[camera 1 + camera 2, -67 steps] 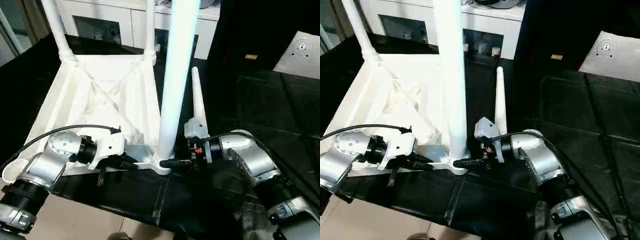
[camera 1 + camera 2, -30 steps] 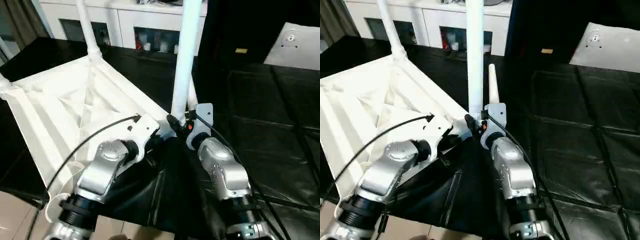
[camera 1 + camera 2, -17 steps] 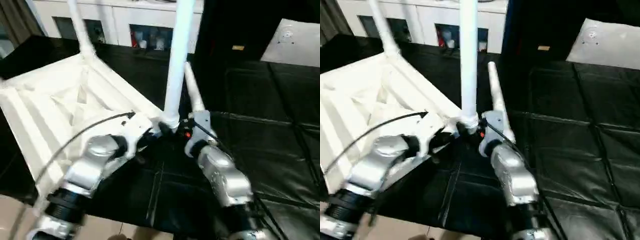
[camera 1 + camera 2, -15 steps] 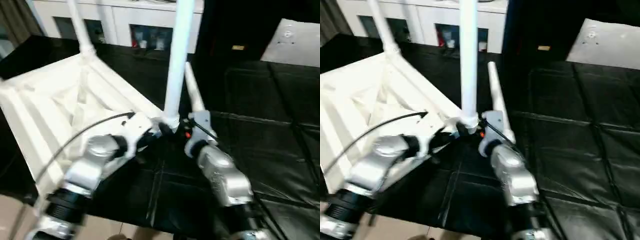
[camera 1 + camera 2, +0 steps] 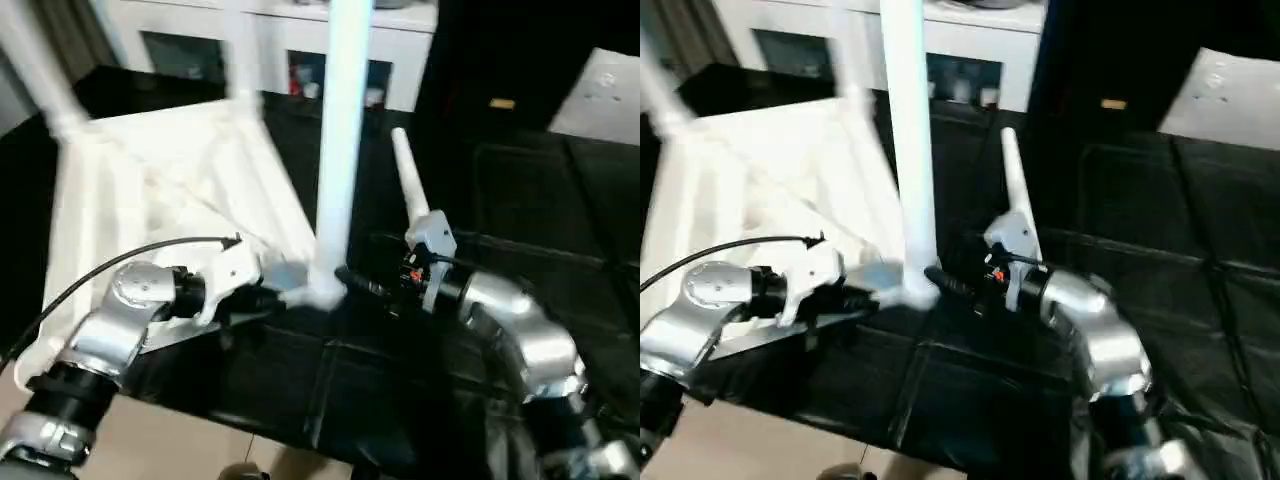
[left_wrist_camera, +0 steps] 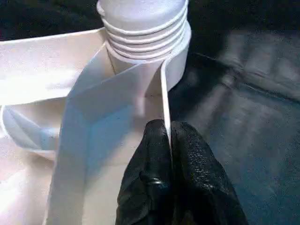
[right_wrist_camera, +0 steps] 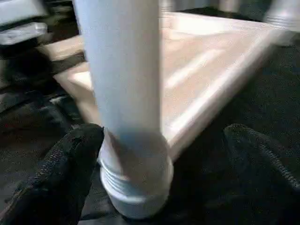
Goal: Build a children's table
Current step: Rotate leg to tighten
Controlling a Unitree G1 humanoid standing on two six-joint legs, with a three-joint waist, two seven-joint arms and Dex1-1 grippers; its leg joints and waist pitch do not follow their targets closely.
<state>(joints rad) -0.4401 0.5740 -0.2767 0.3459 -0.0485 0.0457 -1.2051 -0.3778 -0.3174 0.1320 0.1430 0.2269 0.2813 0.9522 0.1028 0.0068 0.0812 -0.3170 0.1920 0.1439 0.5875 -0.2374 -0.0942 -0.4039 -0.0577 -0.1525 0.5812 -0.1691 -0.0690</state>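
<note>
The children's table lies upside down, its ribbed white top [image 5: 170, 200] on the black cloth. One white leg [image 5: 340, 150] stands upright in the near right corner socket [image 5: 322, 290], and two more legs [image 5: 40, 70] rise at the far corners. A fourth leg [image 5: 408, 185] lies loose on the cloth beyond my right wrist. My left gripper [image 6: 168, 136] is shut on the thin rim wall of the top, just beside that socket. My right gripper [image 7: 164, 150] stands open around the foot of the upright leg [image 7: 124, 84], one finger [image 7: 70, 178] close against its threaded base.
A white cabinet [image 5: 260, 40] with glass-fronted compartments stands behind the work. A white panel [image 5: 610, 95] lies at the far right on the black cloth [image 5: 540, 200]. The cloth's front edge and pale floor [image 5: 200, 440] are right below my left forearm.
My right gripper's fingers have spread wide at the leg's foot. The left gripper keeps its hold on the rim. The whole picture has swung, so the camera has moved.
</note>
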